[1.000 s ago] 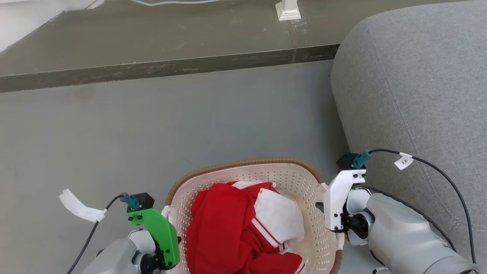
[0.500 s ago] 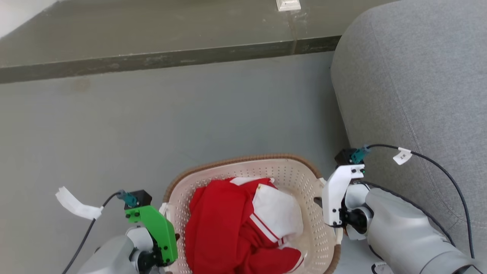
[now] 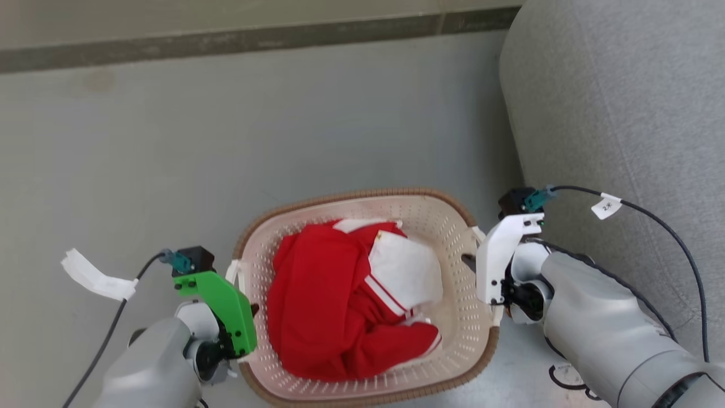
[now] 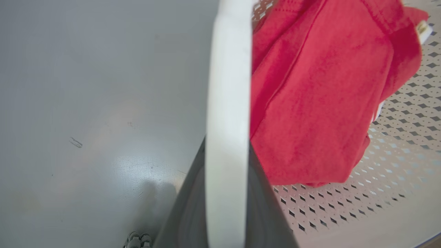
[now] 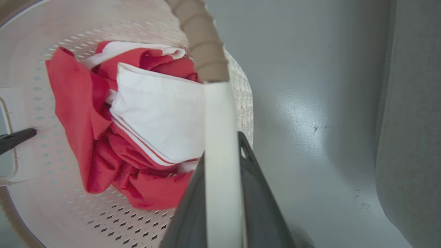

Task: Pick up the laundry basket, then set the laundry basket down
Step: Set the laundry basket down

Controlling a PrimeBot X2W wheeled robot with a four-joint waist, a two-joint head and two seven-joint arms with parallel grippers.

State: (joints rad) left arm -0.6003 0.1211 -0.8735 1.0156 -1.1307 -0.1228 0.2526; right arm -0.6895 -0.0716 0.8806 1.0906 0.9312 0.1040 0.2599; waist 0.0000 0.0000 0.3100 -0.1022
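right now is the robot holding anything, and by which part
The laundry basket: the left gripper is shut on its left handle, the right gripper on its right handle.

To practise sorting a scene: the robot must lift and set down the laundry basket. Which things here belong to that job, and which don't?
Job: laundry basket; left gripper and right gripper, both shut on it.
Bystanders: red-and-white garment inside the basket; grey sofa; floor.
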